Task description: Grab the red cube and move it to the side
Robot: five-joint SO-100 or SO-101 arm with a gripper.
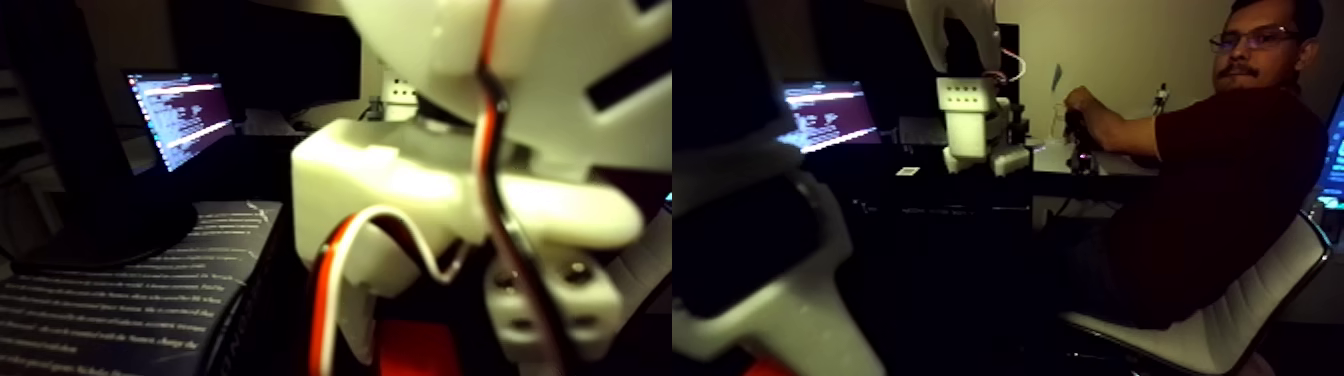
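In the left half of the fixed view, the white arm and its gripper [445, 335] loom very close and blurred, with red, white and black wires running down them. A bright red patch, the red cube [415, 352], shows at the bottom edge between two white gripper parts. The right half shows a sliver of the same red [768, 368] under a white gripper part [790, 300]. Whether the jaws are gripping the cube is hidden by blur and the frame edge.
A lit laptop screen [180, 115] stands at the back left on a dark desk. A book with printed text [110, 300] lies at the lower left. A person [1230, 170] sits on a white chair [1220, 330] at the right, a hand on a small dark device.
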